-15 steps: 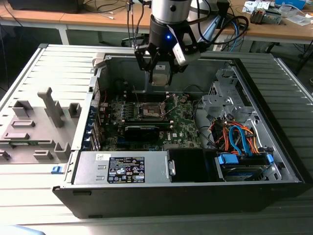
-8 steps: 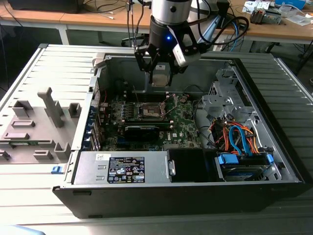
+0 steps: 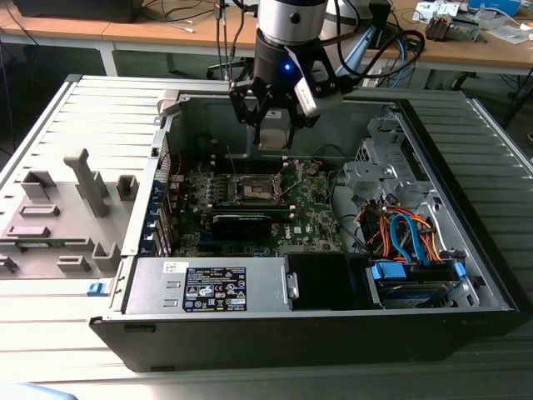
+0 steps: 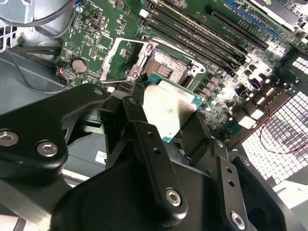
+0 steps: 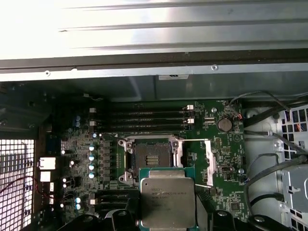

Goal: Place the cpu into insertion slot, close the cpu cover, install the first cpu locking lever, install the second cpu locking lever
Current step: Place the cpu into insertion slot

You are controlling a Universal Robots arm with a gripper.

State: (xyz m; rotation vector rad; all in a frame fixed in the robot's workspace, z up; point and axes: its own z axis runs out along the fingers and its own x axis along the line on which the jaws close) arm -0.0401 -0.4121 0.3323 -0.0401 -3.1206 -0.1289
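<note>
My gripper (image 3: pixel 274 135) hangs over the open computer case, shut on the cpu (image 3: pixel 274 127), a flat square chip with a silvery top. In both wrist views the cpu (image 4: pixel 168 108) (image 5: pixel 167 202) is held level between the black fingers (image 4: pixel 144 139), a short way above the green board and beside the insertion slot (image 5: pixel 149 158) (image 4: pixel 166 67) (image 3: pixel 252 190). The slot's dark centre is bare. The cpu cover (image 4: pixel 120 53) (image 5: pixel 210 161) stands swung open on the slot's side.
A grey power supply (image 3: pixel 208 287) fills the case's near side. On the exterior view's right sit drive cages with orange and blue cables (image 3: pixel 408 233). A long black block (image 3: pixel 241 221) lies just in front of the slot. A grey fixture (image 3: pixel 67 208) stands outside the case.
</note>
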